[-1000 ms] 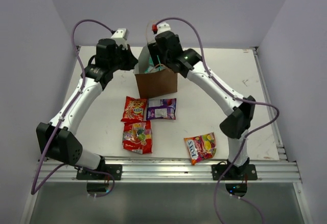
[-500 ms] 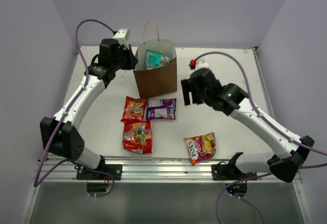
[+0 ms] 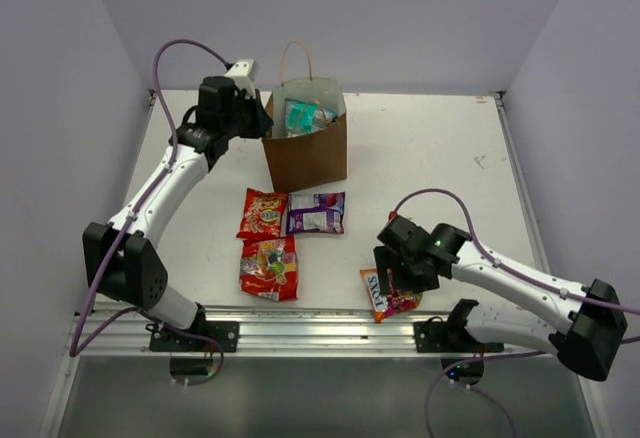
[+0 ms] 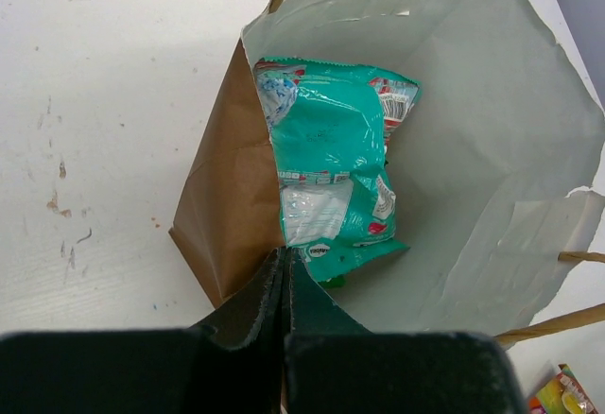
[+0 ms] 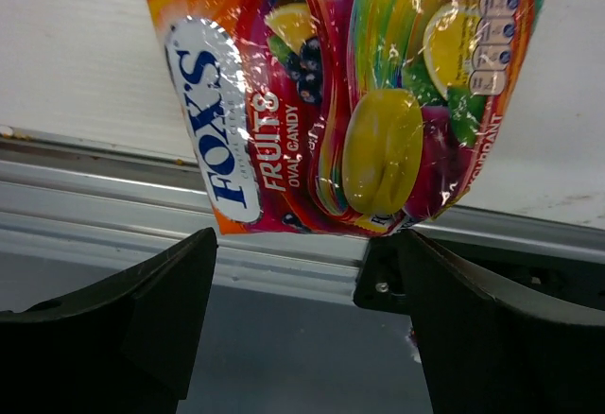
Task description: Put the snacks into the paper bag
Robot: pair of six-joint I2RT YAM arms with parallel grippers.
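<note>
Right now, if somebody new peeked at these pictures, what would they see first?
Probably the brown paper bag at the far side of the table, standing open with a teal packet inside. Then the bright Fox's candy packet at the near edge, with the right hand open right above it.

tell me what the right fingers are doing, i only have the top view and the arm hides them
Observer: In the right wrist view the right fingers stand wide open, one on each side of the candy packet, gripping nothing.
Operator: and the left ones, holding anything
Observer: The left fingers are shut and seem to pinch the bag at its rim, one outside the wall and one inside.
Operator: does that packet sit clear of the edge
Observer: No. Its near end lies over the rail, past the table.
</note>
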